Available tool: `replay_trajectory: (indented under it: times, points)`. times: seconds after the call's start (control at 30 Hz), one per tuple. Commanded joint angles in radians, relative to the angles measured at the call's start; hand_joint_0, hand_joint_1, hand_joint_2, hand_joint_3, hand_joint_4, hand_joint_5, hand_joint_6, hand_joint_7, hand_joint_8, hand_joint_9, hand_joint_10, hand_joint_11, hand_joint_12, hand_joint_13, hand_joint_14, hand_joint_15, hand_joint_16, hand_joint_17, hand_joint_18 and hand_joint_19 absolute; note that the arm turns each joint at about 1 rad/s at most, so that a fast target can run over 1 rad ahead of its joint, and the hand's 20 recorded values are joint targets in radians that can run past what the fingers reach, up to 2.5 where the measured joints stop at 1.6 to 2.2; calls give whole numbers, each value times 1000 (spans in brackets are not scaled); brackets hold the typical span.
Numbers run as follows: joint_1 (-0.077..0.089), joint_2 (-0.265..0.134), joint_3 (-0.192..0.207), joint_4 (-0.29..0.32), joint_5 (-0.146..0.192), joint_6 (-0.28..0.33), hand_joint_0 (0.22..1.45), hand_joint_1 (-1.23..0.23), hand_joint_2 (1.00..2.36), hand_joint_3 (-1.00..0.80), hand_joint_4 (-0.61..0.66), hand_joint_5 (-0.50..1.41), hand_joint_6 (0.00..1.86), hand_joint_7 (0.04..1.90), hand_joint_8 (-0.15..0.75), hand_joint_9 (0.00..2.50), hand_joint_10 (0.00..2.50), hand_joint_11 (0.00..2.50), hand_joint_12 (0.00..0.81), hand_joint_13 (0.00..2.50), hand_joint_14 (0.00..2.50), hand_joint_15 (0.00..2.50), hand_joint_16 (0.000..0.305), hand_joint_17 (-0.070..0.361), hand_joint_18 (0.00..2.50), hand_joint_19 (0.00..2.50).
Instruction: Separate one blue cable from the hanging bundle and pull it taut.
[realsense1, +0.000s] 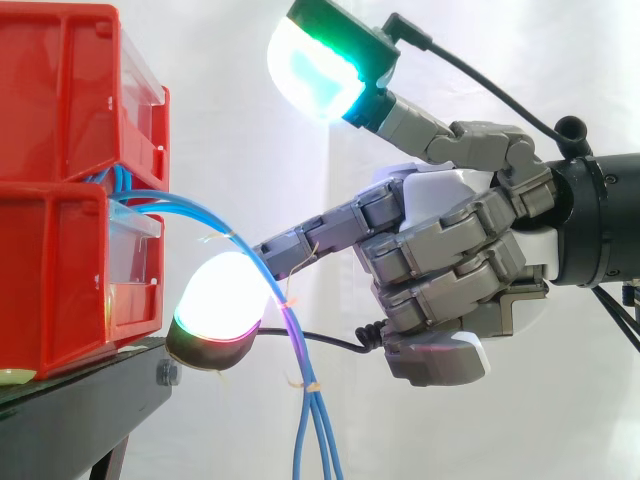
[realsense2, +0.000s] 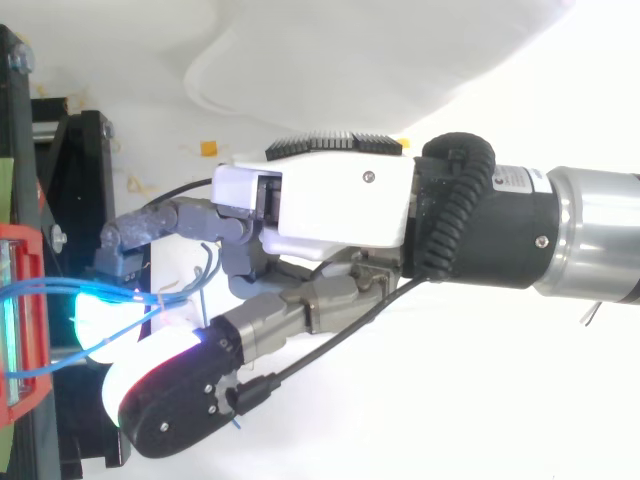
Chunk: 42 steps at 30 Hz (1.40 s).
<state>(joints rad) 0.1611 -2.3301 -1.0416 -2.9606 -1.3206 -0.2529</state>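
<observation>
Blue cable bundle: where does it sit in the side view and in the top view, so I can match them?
Side view: the blue cable bundle starts at the red bins on the left, arcs right and hangs to the bottom edge, left of centre.
Top view: it runs rightward from the left edge, below mid-height, toward the hand.
Shared landmark: the red bins, where the cables start.

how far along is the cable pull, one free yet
Done: the hand is at the blue cables drooping from the red bins. In hand: it meets the bundle; whether it grips one is unclear. Left: the cables hang together and slack, so separating one and pulling it taut remain.
</observation>
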Motion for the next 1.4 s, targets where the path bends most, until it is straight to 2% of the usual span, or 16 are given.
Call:
replay_trajectory:
  times: [0.0, 0.13, 0.2, 0.23, 0.27, 0.3, 0.37, 0.43, 0.5, 0.53, 0.77, 0.93, 1.07, 1.2, 1.27, 1.37]
  points:
    - [-3, 0, 0, -3, 6, 1, 423, -294, 1000, -500, 220, 35, 505, 1068, 184, 2063, 2500, 1007, 326, 1905, 2103, 971, 66, 149, 1891, 862]
    - [-6, 0, -2, -8, 7, 12, 451, -294, 1000, -500, 151, 57, 505, 1083, 138, 2144, 2500, 944, 305, 1932, 2116, 956, 62, 141, 1852, 858]
    - [-8, 0, -2, -14, 9, 27, 460, -274, 1000, -500, 136, 60, 505, 1065, 125, 2218, 2500, 1016, 303, 1956, 1982, 1022, 63, 142, 1812, 839]
    - [-8, 0, -3, -26, 9, 49, 464, -240, 1000, -500, 158, 60, 505, 1054, 120, 2279, 2455, 1117, 310, 2008, 1690, 1150, 64, 145, 1771, 814]
    - [-8, 0, -2, -32, 9, 55, 465, -193, 1000, -500, 170, 60, 505, 1046, 104, 2364, 1953, 1312, 323, 2037, 1401, 1270, 67, 150, 1737, 796]
    - [-8, -2, -3, -37, 11, 55, 465, -180, 1000, -500, 164, 60, 505, 1037, 100, 2379, 1833, 1377, 332, 2041, 1350, 1287, 68, 152, 1723, 786]
    - [-8, 0, -3, -51, 29, 55, 471, -120, 1000, -500, 179, 61, 506, 1012, 92, 2421, 1453, 1568, 344, 2051, 1049, 1417, 69, 155, 1655, 770]
    - [-8, -2, -3, -55, 41, 55, 470, -105, 1001, -484, 195, 65, 506, 1000, 91, 2447, 1270, 1660, 353, 2062, 970, 1438, 69, 156, 1631, 766]
    - [-8, 0, -3, -61, 55, 57, 477, -110, 1002, -464, 202, 73, 506, 1025, 62, 2453, 1244, 1629, 357, 2061, 949, 1450, 68, 154, 1621, 769]
    - [-8, -2, -3, -66, 64, 61, 495, -141, 1004, -437, 193, 75, 506, 1032, 50, 2489, 1108, 1722, 338, 2067, 915, 1425, 66, 149, 1601, 779]
    - [-8, 0, -5, -68, 72, 92, 566, -346, 1002, -473, 183, 101, 506, 1138, -16, 2500, 1154, 1750, 314, 2147, 720, 1548, 57, 127, 1545, 802]
    - [-8, 0, -5, -66, 87, 92, 625, -505, 1005, -438, 180, 111, 506, 1178, -12, 2500, 1014, 1779, 304, 2203, 602, 1630, 52, 117, 1533, 807]
    - [-8, 0, -5, -64, 95, 96, 640, -546, 1009, -397, 181, 114, 506, 1200, -7, 2500, 1004, 1786, 306, 2219, 590, 1638, 51, 114, 1526, 809]
    - [-8, 0, -5, -68, 110, 109, 640, -553, 1009, -401, 192, 114, 506, 1206, 1, 2500, 1010, 1780, 317, 2220, 591, 1639, 51, 115, 1525, 802]
    - [-8, 0, -6, -69, 112, 106, 576, -466, 1005, -429, 208, 113, 506, 1214, 19, 2500, 985, 1820, 326, 2219, 584, 1662, 55, 125, 1545, 799]
    - [-8, 0, -6, -74, 118, 104, 493, -265, 1006, -410, 241, 111, 506, 1206, 45, 2500, 757, 1921, 356, 2255, 517, 1653, 66, 148, 1634, 743]
